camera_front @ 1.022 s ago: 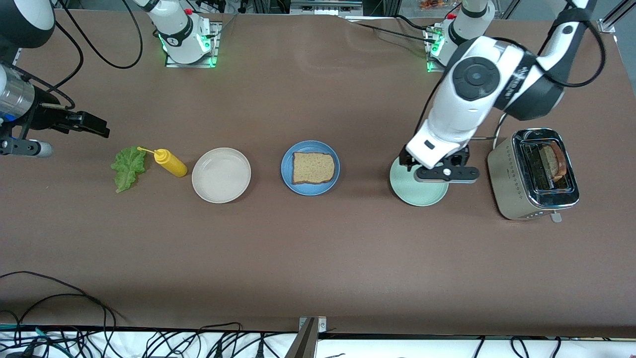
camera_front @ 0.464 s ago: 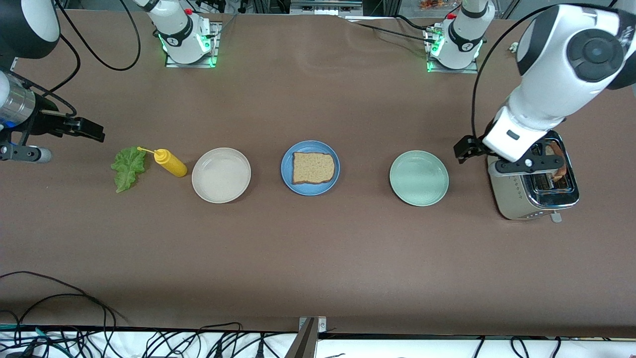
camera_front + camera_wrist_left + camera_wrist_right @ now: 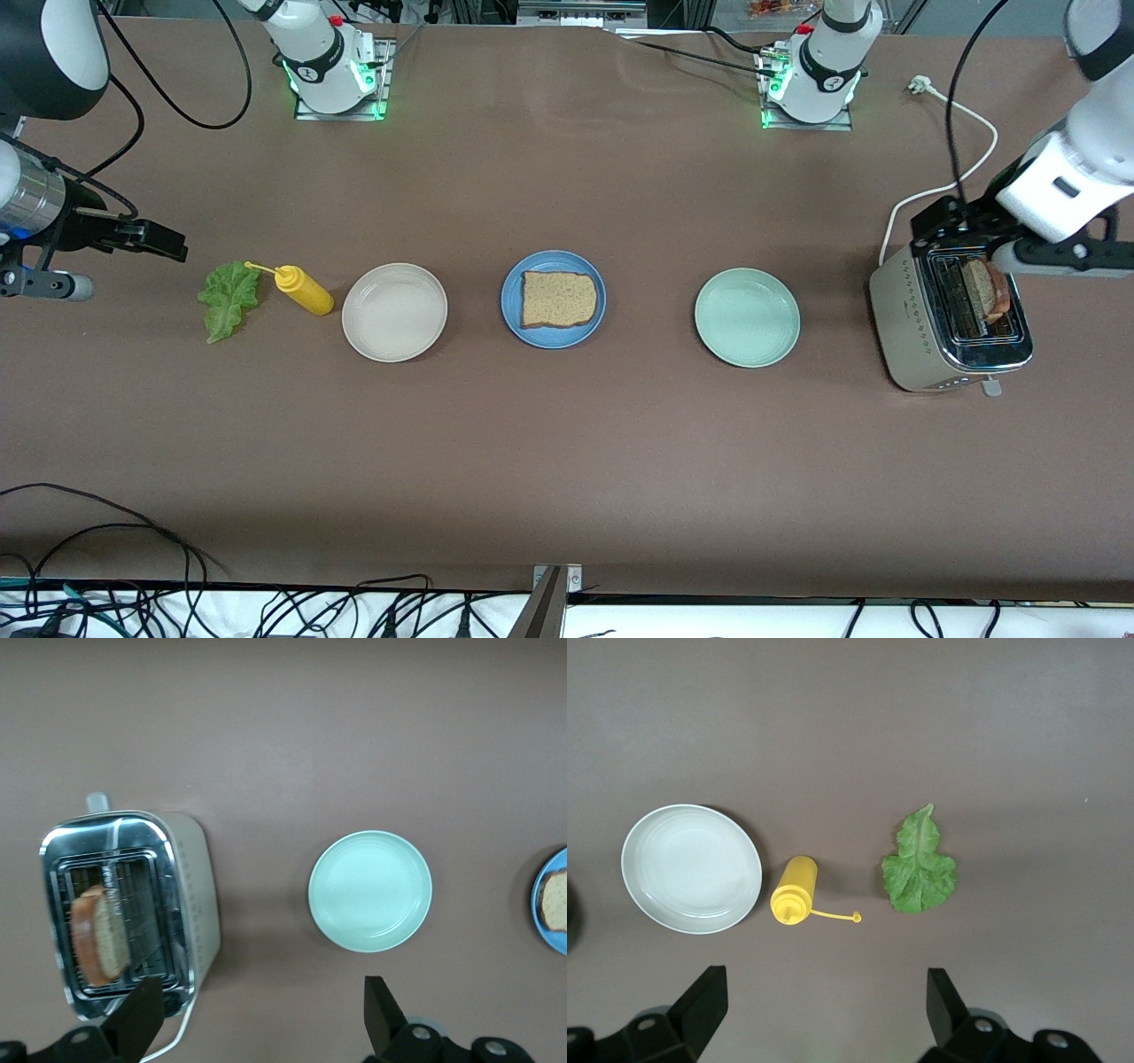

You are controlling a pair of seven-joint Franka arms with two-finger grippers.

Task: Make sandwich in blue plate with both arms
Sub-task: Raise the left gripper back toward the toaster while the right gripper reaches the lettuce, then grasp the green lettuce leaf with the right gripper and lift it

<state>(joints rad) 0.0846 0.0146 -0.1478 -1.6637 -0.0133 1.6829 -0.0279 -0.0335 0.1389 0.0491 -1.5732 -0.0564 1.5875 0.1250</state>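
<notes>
At the right arm's end of the table you have the right gripper (image 3: 133, 235) up in the air, just off the lettuce leaf (image 3: 229, 299) on the side toward the robots' bases. The right wrist view shows its two fingers (image 3: 700, 1005) spread wide with nothing between them, and the leaf, the bottle and the white plate all lie in that view.

The lettuce leaf lies flat on the table. Just beside it a yellow squeeze bottle (image 3: 304, 290) stands upright, its thin nozzle pointing toward the leaf. Next along the row you see the white plate (image 3: 394, 312), with nothing on it.

At the middle of the table is the blue plate (image 3: 554, 299), and one slice of bread (image 3: 557, 299) lies flat on it. No lettuce or second slice is on it yet.

Farther toward the left arm's end sits the green plate (image 3: 747, 317), bare. Beside it stands the toaster (image 3: 950, 310), and a second slice of bread (image 3: 982, 290) stands in one of its slots.

Your left gripper (image 3: 1001, 244) is over the toaster's edge nearest the robots' bases. In the left wrist view its fingers (image 3: 140, 1019) are wide apart and hold nothing.
</notes>
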